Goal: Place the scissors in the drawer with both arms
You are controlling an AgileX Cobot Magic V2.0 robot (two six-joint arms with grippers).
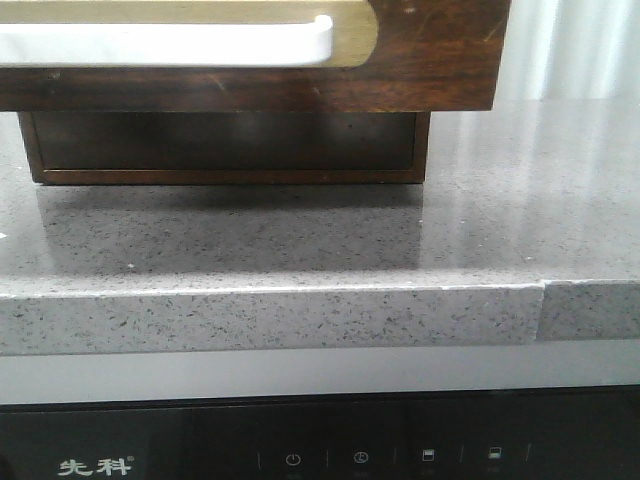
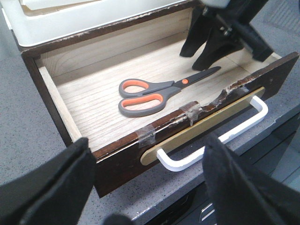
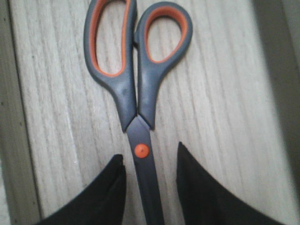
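The scissors [image 2: 150, 92] lie flat on the pale wooden floor of the drawer [image 2: 84, 84], which is pulled out. In the right wrist view the scissors [image 3: 136, 70] lie with the handles away from the fingers. My right gripper [image 3: 149, 157] is open and straddles the blades near the orange pivot, with a gap on each side. It also shows in the left wrist view [image 2: 196, 57], over the blade tips. My left gripper [image 2: 147, 140] is open and empty, in front of the drawer's white handle [image 2: 213, 140]. In the front view only the drawer front [image 1: 430, 60] and its handle [image 1: 200, 40] show.
A white tray [image 2: 70, 18] sits on top of the cabinet. The cabinet base [image 1: 230, 150] stands on a grey speckled counter [image 1: 300, 240] with a seam [image 1: 542, 300] at its right front edge. A black appliance panel [image 1: 300, 455] lies below the counter edge.
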